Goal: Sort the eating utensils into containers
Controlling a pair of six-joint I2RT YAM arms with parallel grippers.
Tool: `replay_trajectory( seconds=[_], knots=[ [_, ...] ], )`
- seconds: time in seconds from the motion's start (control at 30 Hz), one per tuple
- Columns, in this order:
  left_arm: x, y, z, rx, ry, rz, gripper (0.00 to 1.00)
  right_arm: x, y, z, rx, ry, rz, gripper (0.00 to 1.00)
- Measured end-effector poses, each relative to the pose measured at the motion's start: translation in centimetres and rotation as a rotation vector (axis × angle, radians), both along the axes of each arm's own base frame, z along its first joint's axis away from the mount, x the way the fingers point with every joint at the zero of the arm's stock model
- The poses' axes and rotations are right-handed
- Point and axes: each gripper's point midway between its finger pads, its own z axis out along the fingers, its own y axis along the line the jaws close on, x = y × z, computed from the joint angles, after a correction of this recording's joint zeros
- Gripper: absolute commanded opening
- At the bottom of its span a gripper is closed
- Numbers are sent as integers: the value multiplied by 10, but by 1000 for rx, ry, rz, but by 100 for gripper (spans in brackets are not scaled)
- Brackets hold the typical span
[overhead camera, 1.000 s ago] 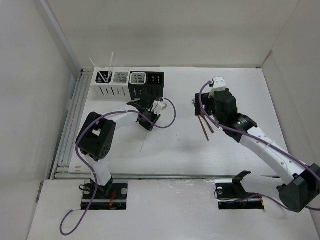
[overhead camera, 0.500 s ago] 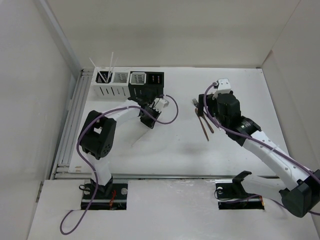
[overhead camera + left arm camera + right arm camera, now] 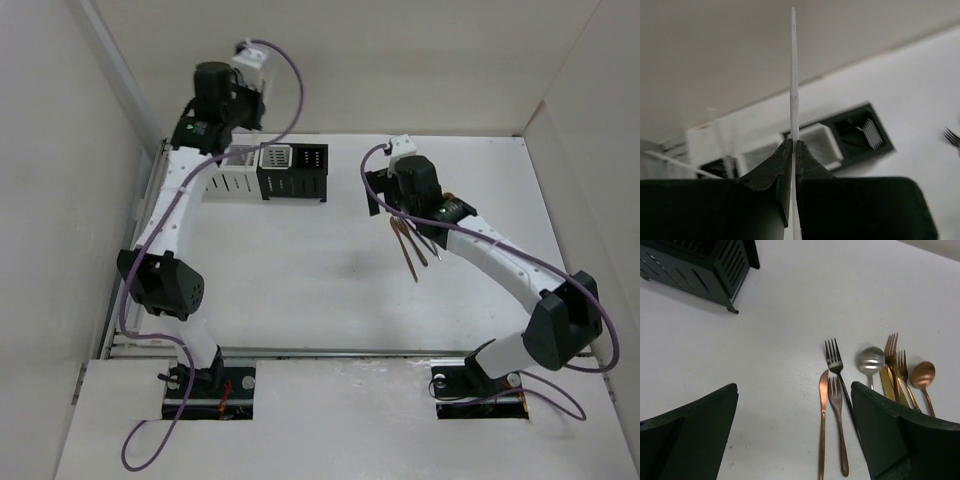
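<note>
Left jaws clamped shut on a white chopstick [image 3: 794, 75], its long axis running straight out past the tips, held high over the far-left end of the containers [image 3: 293, 172]. The white caddy [image 3: 816, 144] lines up just beyond the stick, so the left arm [image 3: 170, 215] is the nearer one. Right jaws gape wide over the forks and spoons [image 3: 870, 360] lying near-to-far on the surface [image 3: 300, 280], right side

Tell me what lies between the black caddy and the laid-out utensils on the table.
Nothing: in the right wrist view the white table between the black caddy and the utensils is bare. The dark fork lies nearest the caddy.
</note>
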Motion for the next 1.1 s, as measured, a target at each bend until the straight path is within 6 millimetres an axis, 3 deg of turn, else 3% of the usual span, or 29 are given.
replay_trajectory(
  seconds=[0.07, 0.17, 0.23, 0.33, 0.5, 0.63, 0.87, 0.97, 1.0, 1.1],
  knots=[
    [21, 47, 30, -27, -92, 118, 0, 10, 9, 1, 1, -3, 32, 99],
    [48, 116, 56, -50, -196, 270, 0, 27, 24, 1, -4, -6, 82, 99],
    [64, 152, 55, -52, -228, 341, 0, 37, 33, -1, -12, -3, 110, 99],
    [88, 181, 34, -56, -228, 388, 0, 51, 44, -7, -21, 4, 147, 99],
    [131, 192, -33, -83, -159, 395, 0, 67, 60, -16, -25, 16, 202, 99],
    [149, 189, -82, -102, -85, 379, 0, 72, 69, -18, -18, 19, 236, 99],
    [155, 188, -104, -126, -90, 368, 0, 73, 68, -19, -14, 23, 241, 99],
    [149, 190, -132, -126, -41, 373, 0, 77, 60, -20, -3, 30, 227, 99],
    [147, 190, -142, -125, -22, 372, 2, 79, 55, -21, 3, 37, 225, 99],
    [140, 189, -165, -124, 22, 362, 20, 86, 29, -28, 10, 75, 181, 99]
  ],
)
